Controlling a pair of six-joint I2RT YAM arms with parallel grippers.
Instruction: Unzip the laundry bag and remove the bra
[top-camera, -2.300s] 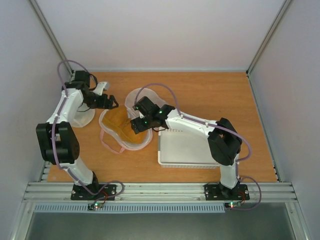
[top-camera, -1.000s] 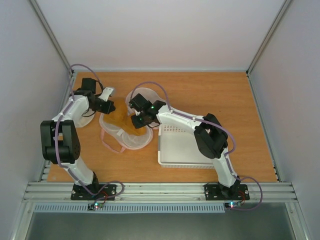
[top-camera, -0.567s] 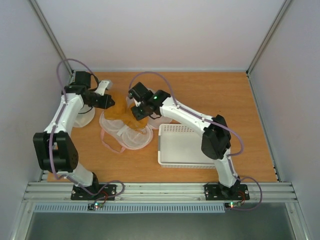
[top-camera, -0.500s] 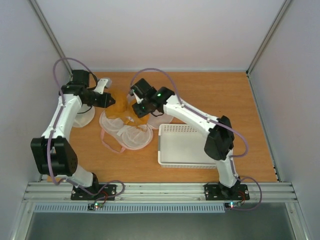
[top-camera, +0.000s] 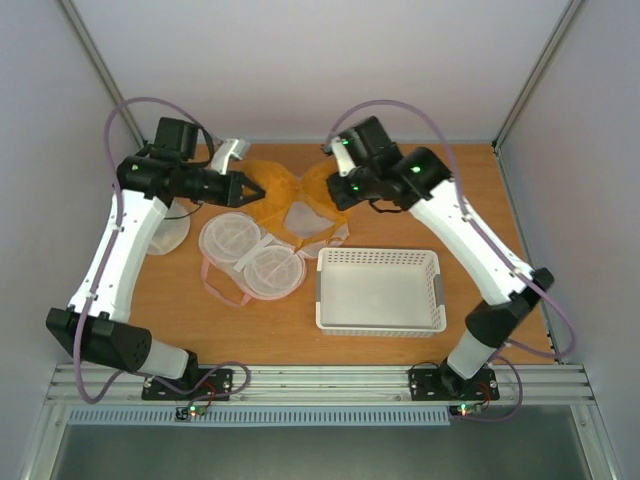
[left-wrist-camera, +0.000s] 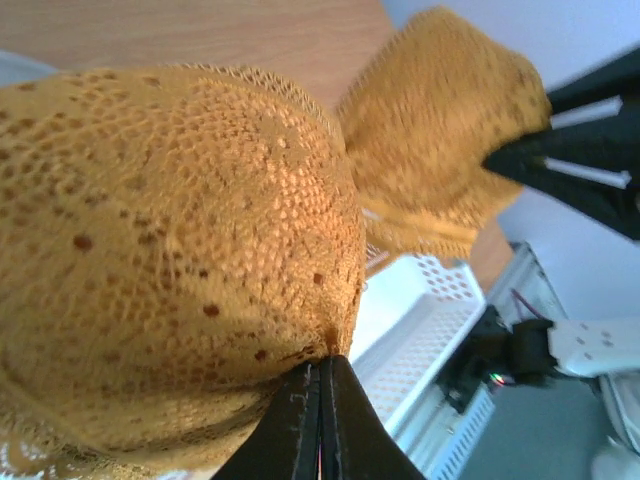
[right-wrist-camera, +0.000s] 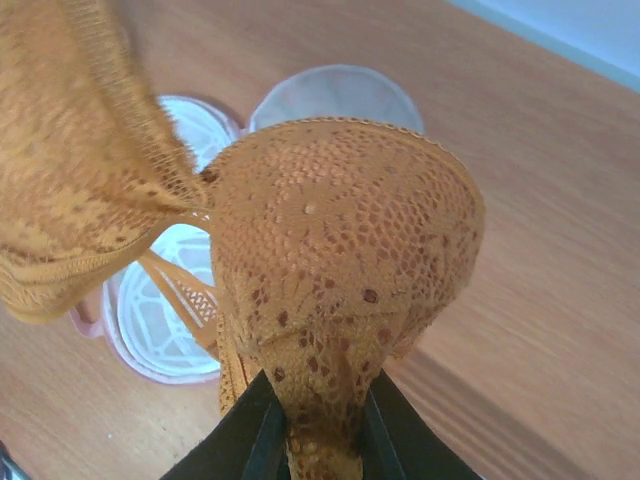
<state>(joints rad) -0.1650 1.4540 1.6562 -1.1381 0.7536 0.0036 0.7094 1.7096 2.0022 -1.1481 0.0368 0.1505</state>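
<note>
The mustard-brown lace bra (top-camera: 285, 192) hangs stretched in the air between my two grippers, above the back of the table. My left gripper (top-camera: 250, 190) is shut on the edge of one cup (left-wrist-camera: 170, 230), its tips (left-wrist-camera: 322, 362) pinching the fabric. The right gripper (top-camera: 340, 190) is shut on the other cup (right-wrist-camera: 340, 220), with lace bunched between its fingers (right-wrist-camera: 320, 400). Below, the laundry bag (top-camera: 250, 255) lies unzipped and spread flat on the table, showing white round mesh halves (right-wrist-camera: 160, 310) and its pink edge and loop (top-camera: 225, 290).
A white perforated basket (top-camera: 380, 290) stands at the front right of the table, also visible under the bra in the left wrist view (left-wrist-camera: 420, 320). An off-white mesh sack (top-camera: 165, 235) lies at the far left beneath the left arm.
Both grippers have risen from the open bag and moved apart toward the back, lifting the bra out. The bra now hangs spread between them instead of lying in the bag.
</note>
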